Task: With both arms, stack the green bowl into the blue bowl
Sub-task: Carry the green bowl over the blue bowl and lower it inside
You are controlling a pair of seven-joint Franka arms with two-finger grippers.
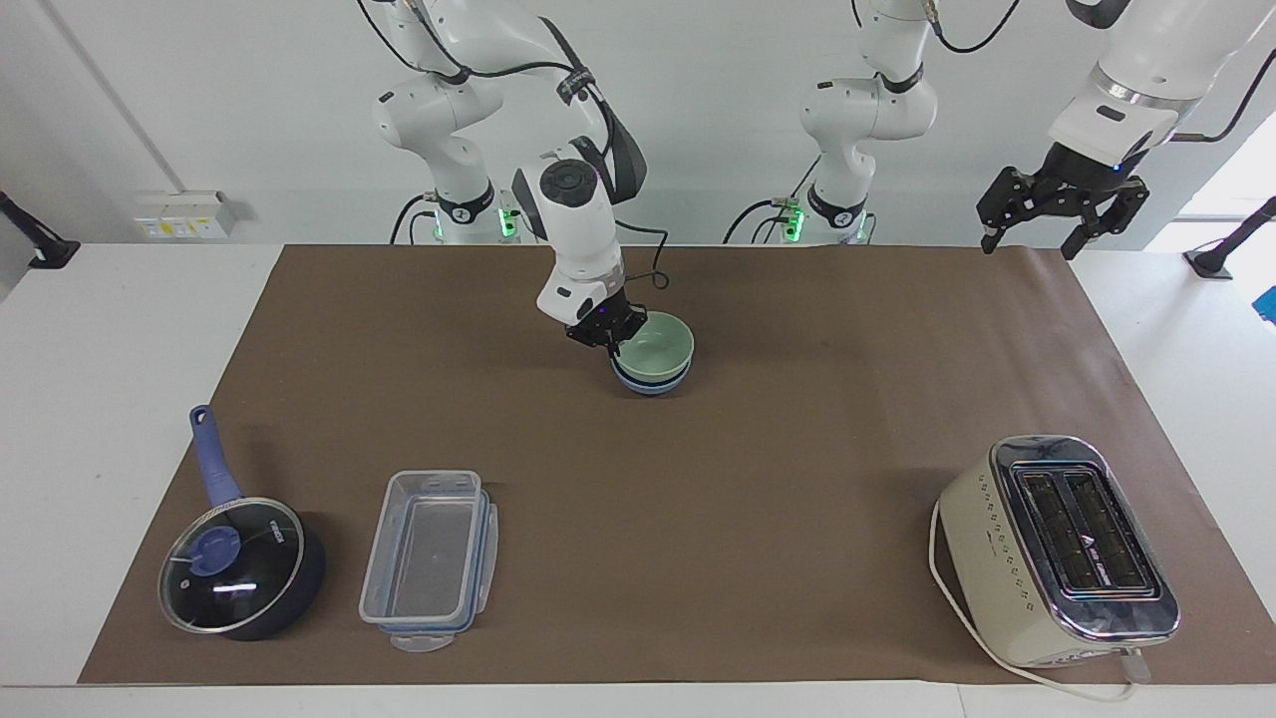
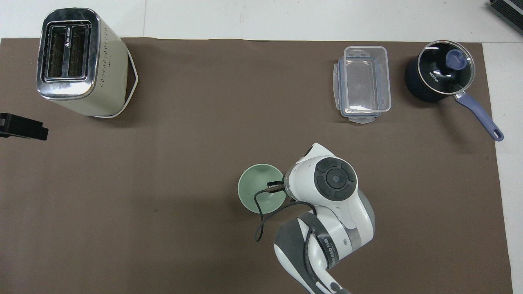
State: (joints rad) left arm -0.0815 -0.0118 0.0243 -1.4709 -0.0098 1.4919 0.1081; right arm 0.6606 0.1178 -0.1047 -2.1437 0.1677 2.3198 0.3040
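Meanwhile, right pincer (image 1: 604, 340) clamping green bowl (image 1: 658, 346) rim.

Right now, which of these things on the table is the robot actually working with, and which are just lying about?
Part of the job:
- green bowl, nested in the blue bowl
- right gripper, shut on the green bowl's rim
- left gripper, open, waiting in the air at its own end

Just lying about:
- toaster
- saucepan
- clear plastic container

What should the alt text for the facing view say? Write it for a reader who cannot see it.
The right gripper, shut on the rim of the green bowl, has it nested in the blue bowl mid-table. The left gripper waits open, raised over the table's edge. A saucepan, a clear container and a toaster sit farthest from the robots.
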